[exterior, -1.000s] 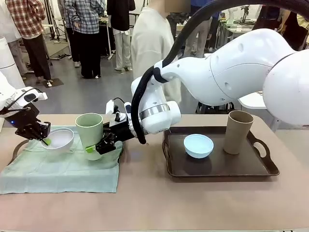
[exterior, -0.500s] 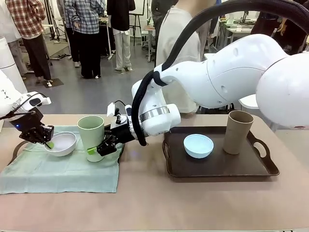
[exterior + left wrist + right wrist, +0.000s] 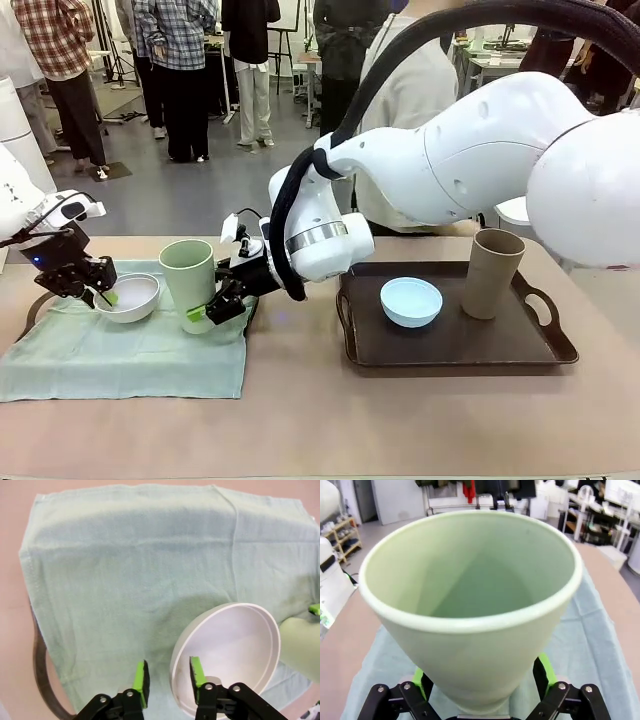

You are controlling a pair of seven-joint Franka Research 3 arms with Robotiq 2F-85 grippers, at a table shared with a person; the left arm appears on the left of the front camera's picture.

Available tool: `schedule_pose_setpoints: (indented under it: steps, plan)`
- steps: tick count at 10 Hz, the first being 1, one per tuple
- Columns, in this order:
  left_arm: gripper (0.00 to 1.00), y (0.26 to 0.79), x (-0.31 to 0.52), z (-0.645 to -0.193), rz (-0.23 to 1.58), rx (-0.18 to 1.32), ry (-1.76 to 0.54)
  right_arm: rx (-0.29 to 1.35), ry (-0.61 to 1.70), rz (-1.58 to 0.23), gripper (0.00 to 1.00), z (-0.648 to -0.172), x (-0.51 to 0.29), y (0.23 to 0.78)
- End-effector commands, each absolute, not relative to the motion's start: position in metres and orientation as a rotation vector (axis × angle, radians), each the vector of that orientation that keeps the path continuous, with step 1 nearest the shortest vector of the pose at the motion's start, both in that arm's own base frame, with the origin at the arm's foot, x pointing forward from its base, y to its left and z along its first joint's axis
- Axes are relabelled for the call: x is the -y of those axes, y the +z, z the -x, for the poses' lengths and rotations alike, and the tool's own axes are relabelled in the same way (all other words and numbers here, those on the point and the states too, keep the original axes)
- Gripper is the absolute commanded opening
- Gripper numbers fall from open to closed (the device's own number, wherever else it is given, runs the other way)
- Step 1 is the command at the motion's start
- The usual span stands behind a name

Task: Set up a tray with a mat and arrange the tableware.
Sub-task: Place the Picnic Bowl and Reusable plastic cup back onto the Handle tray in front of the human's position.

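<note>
Lowered since a second earlier, the small white round bowl (image 3: pixel 127 297) sat flat on the pale green cloth mat (image 3: pixel 120 355), left tool (image 3: pixel 169 664) parted astride its rim; right tool (image 3: pixel 482 672) gaped wide around the upright pale green cup (image 3: pixel 188 278) alongside.

Free tray (image 3: pixel 450 348) floor lies before the light blue bowl (image 3: pixel 411 301); right arm (image 3: pixel 450 160) spans the middle.
</note>
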State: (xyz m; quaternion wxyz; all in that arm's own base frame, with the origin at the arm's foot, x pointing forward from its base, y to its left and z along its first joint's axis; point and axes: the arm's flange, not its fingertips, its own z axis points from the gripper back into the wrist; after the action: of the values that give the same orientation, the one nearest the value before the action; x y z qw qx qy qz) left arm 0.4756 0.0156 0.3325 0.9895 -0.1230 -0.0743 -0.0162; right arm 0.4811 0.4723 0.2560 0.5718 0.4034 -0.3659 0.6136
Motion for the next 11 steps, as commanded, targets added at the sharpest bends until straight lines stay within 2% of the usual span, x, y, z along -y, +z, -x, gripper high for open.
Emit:
schedule_pose_setpoints:
  steps: [1, 4, 7, 11]
  plan:
    - [0.45, 0.339, -0.02, -0.475, 0.27, 0.128, -0.026, 0.719, 1.409, -0.819, 1.0, -0.476, -0.461, 0.27]
    - [0.75, 0.345, -0.023, -0.469, 0.275, 0.117, -0.038, 0.606, 1.343, -0.739, 1.0, -0.464, -0.431, 0.3]
    - [0.75, 0.372, -0.025, -0.458, 0.24, 0.096, -0.086, 0.507, 1.226, -0.658, 1.0, -0.442, -0.394, 0.349]
    - [0.75, 0.458, 0.005, -0.437, 0.098, 0.113, -0.206, 0.33, 0.927, -0.479, 1.0, -0.405, -0.338, 0.438]
